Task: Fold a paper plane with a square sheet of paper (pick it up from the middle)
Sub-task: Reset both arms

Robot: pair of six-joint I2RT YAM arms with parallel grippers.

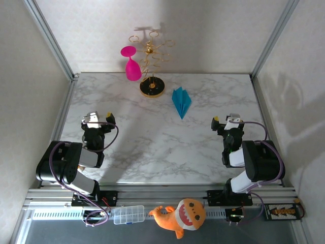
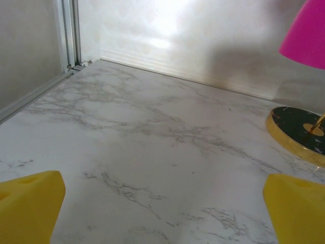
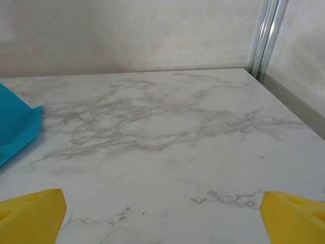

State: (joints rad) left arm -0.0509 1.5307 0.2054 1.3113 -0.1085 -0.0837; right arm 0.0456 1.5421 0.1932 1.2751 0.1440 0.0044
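The square sheet of paper lies folded into a turquoise-blue paper plane (image 1: pixel 181 101), a narrow dart with its tip pointing toward the near edge, on the marble table (image 1: pixel 152 147) right of centre at the back. A corner of the plane (image 3: pixel 15 127) shows at the left edge of the right wrist view. My left gripper (image 1: pixel 96 118) (image 2: pixel 162 203) is open near the table's left side, with bare marble between its yellow fingers (image 2: pixel 30 203). My right gripper (image 1: pixel 226 121) (image 3: pixel 162 203) is open near the right side, well short of the plane and holding nothing.
A gold wire stand (image 1: pixel 152 87) with a round black base (image 2: pixel 299 132) stands at the back centre. A pink goblet (image 1: pixel 132 63) (image 2: pixel 307 35) hangs from it. An orange plush toy (image 1: pixel 182 216) and a clear plastic box (image 1: pixel 128 214) sit on the front rail. Aluminium posts (image 1: pixel 51 38) frame the walls.
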